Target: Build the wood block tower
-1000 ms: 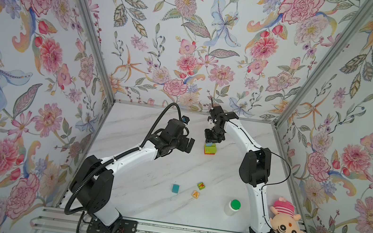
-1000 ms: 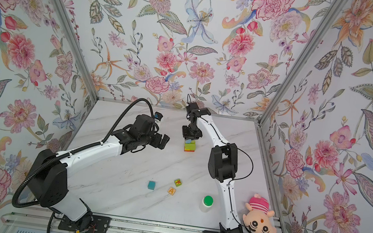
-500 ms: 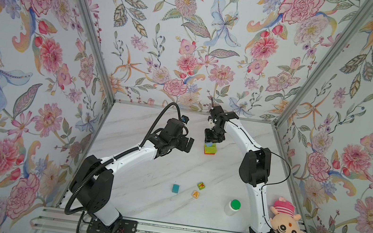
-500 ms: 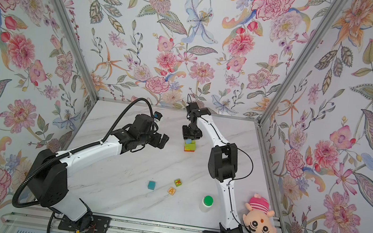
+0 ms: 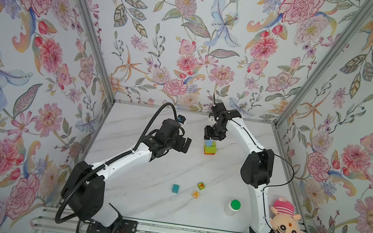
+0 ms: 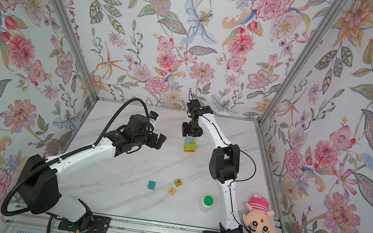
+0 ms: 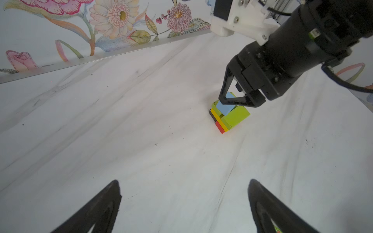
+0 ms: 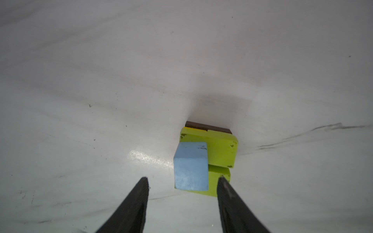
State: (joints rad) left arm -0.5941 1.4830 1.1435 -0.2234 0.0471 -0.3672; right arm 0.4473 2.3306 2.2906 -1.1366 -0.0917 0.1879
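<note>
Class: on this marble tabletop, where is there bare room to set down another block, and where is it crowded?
Free: the middle stretch of the table between the tower and the teal cube; also the far corner behind the left claw. Crowded: at the tower, under the right claw, and near the "A" cube and bottle.

Right hand (image 5: 212,139) blocks access above the tower (image 5: 210,150).
</note>
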